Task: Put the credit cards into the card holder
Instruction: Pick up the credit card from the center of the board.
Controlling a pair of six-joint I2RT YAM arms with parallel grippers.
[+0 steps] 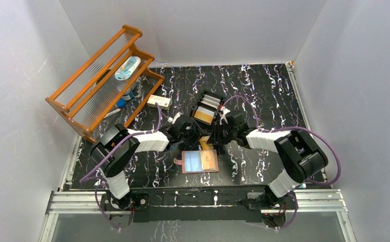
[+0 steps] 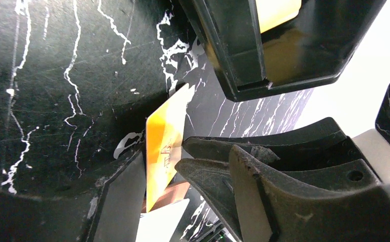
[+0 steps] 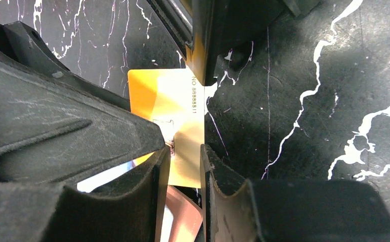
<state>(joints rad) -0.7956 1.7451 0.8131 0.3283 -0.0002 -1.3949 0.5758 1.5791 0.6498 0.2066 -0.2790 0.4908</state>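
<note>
The card holder (image 1: 211,162) lies open on the black marbled table, its brown rim also in the right wrist view (image 3: 184,222). A gold-orange credit card (image 1: 204,142) stands on end over its far edge. In the left wrist view this card (image 2: 164,143) leans against the inner pad (image 2: 118,201) of one finger of my left gripper (image 1: 195,135). The other left finger is well clear of it, so that gripper is open. My right gripper (image 3: 185,154) faces it, jaws a narrow gap apart. Its fingertips (image 2: 193,145) touch the card without pinching it.
A black slotted tray (image 1: 206,108) with more cards sits just behind the grippers. A white-and-red small box (image 1: 159,102) lies at the back left. An orange wooden rack (image 1: 100,83) holding small items leans in the left corner. White walls enclose the table.
</note>
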